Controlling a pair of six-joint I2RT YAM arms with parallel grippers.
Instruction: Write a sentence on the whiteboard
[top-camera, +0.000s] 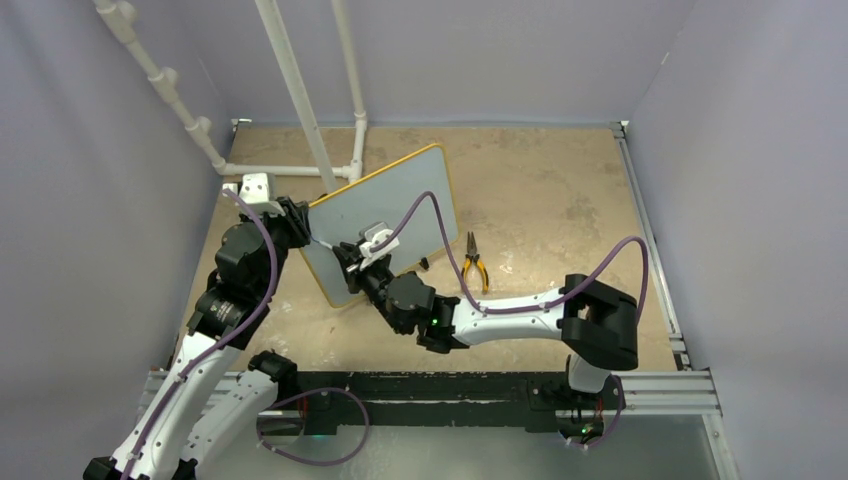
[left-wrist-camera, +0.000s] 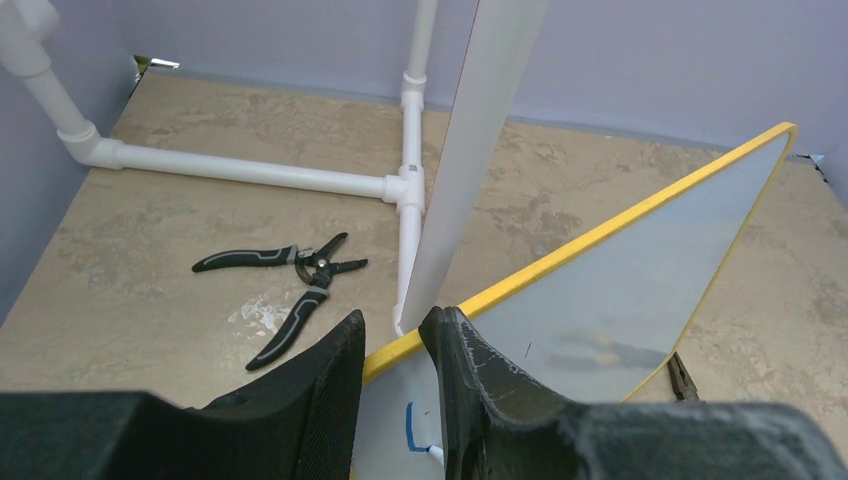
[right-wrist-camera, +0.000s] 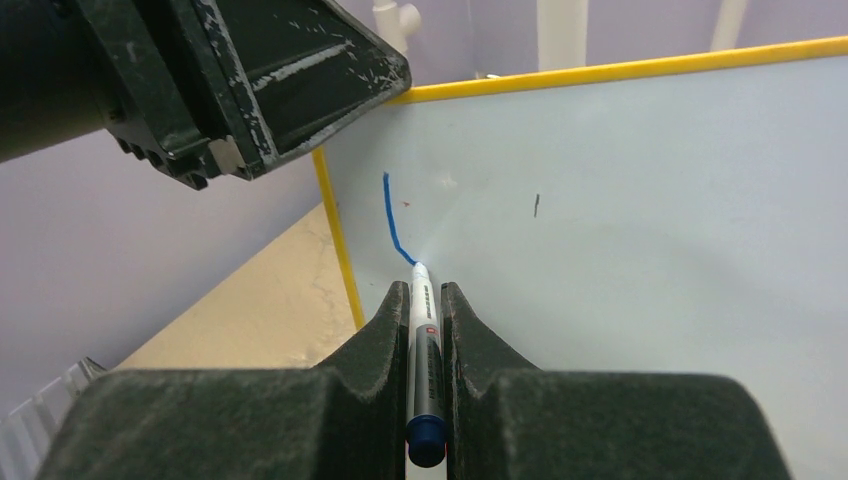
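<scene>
We see the left arm rise from the near left corner, bend sharply at the elbow and reach in to the left end of the whiteboard (top-camera: 395, 195). The board stands tilted near the middle of the table (top-camera: 560, 190), just in front of a white pipe frame (top-camera: 300, 100). The left gripper (left-wrist-camera: 395, 330) straddles the board's yellow rim, its jaws partly closed with one finger on each side, so it has hold of that edge. The right arm climbs from the near right, folds at a high elbow and runs its forearm low and leftward along the near side, the wrist turning up toward the board's face. The right gripper (right-wrist-camera: 425, 290) is clamped tight on a marker (right-wrist-camera: 424, 340), which lies in the slot between its fingers with the blue end cap toward the wrist camera and the tip touching the board. The sentence (right-wrist-camera: 390, 215) is so far one thin blue stroke, curving down to that tip, close to the board's left rim. The two grippers sit near each other at that end, the left one just above and left of the stroke. To the right of the tip the pale face runs wide up to the yellow top edge, marked only by a small dark speck. Yellow-handled pliers (top-camera: 473, 265) lie near the board's lower right corner, and black pliers (left-wrist-camera: 290, 275) lie behind it beside the pipes. Lilac walls close in the left, far and right sides.
</scene>
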